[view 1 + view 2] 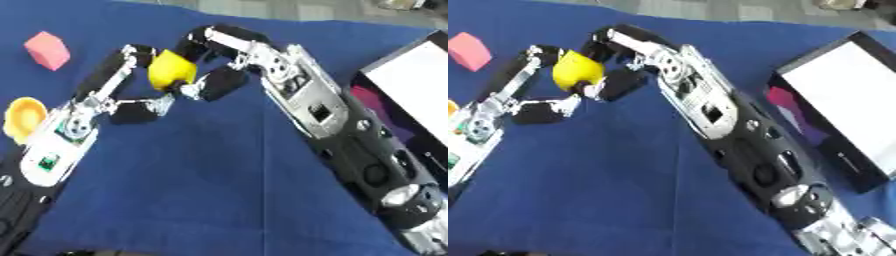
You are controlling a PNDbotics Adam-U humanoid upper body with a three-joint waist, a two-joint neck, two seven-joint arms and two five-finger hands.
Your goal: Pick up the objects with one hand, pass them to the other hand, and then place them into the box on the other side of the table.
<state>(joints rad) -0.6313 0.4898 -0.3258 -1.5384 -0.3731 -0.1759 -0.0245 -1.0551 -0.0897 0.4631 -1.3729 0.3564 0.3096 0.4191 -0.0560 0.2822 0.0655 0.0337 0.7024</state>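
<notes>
Both hands meet mid-counter: the left hand (pixel 131 92) and the right hand (pixel 232 57) each curl fingers round the rounded yellow object (pixel 171 70), held above the blue cloth-covered counter (pixel 201 170). A pink block (pixel 48 50) and an orange bowl-shaped piece (pixel 24 117) lie at the left. The black box with its white lid (pixel 842 105) sits at the right edge.

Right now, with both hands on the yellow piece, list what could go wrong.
1. The yellow object sits between the left hand and the right hand above the blue tablecloth; if one lets go early, it may drop and roll.
2. The box lies at the right edge, so the right hand has some way to carry; a poor hold could lose the object short of it.
3. The fingers are interleaved closely and could snag while parting.
</notes>
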